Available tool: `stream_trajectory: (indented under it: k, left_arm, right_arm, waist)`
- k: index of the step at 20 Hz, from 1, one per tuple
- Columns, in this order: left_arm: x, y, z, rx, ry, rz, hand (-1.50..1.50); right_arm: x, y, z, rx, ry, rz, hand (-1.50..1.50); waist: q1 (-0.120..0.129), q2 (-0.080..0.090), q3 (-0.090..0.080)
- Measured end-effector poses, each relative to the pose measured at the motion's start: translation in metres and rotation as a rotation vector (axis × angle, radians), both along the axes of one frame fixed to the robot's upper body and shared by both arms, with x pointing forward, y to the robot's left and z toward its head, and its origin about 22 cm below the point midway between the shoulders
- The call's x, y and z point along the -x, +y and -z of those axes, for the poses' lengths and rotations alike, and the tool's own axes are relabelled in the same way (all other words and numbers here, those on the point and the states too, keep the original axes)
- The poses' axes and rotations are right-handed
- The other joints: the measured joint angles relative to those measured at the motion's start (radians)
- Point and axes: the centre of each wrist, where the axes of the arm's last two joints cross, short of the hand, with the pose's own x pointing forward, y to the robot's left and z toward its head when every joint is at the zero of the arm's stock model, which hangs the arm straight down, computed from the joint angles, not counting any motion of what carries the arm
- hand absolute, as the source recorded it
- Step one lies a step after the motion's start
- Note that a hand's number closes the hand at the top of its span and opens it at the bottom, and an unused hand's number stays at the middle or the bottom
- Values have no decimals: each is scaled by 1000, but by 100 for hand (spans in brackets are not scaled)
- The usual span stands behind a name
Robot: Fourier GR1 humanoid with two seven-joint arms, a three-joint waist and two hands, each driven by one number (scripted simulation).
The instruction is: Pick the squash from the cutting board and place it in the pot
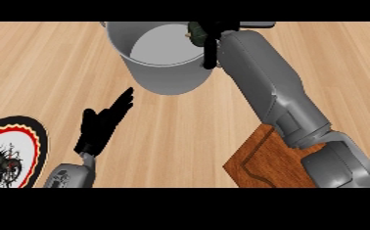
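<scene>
A grey metal pot (162, 72) stands at the back middle of the wooden counter, its inside pale and bare. My right hand (211, 33) is stretched over the pot's right rim, fingers curled round a dark green squash (194, 31) that shows only partly beside them. The brown cutting board (256, 163) lies at the lower right, largely covered by my right forearm. My left hand (101, 124) rests open at the lower left, fingers straight and pointing toward the pot, apart from it.
A plate (22, 150) with a black, red and yellow rim and a dark drawing on its white middle sits at the left edge. Bare wooden counter lies between the pot and the cutting board.
</scene>
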Motion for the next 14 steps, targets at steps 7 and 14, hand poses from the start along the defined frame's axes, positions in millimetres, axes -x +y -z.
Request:
stream_trajectory:
  k: [7,14]
  left_arm:
    - [-1,-2,2,6,5,3,0]
    - [-3,4,1,4,12,-18,0]
  right_arm:
    - [3,2,-2,-555,-88,69,-150]
    - [-5,-22,-11,-902,-218,226,-150]
  waist:
    - [8,20,4]
    - [-5,22,4]
